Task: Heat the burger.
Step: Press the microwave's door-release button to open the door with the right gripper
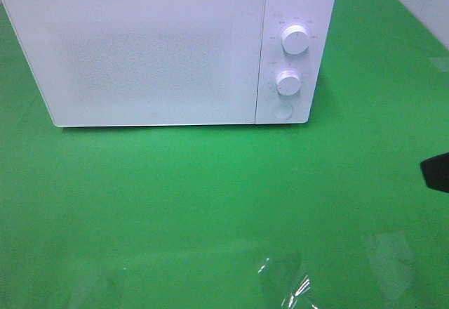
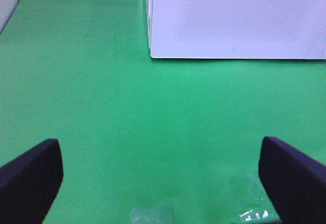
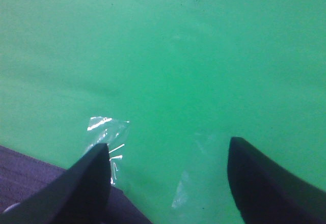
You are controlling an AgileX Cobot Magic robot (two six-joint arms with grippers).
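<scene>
Shut microwave [image 1: 154, 49] at back, open green mat [image 1: 210, 204]

A bright green cloth [image 1: 210, 204] lies flat under even light, glare glints off clear film [image 1: 284, 284] near its front edge, a white microwave [image 1: 154, 49] stands at the back, and a pale surface [image 1: 424, 0] shows beyond the far right corner.

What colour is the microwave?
The microwave is white all over, knobs too. The exterior high view shows it best.

Left pincer [image 2: 160, 183] agape; right pincer [image 3: 170, 183] parted
</scene>
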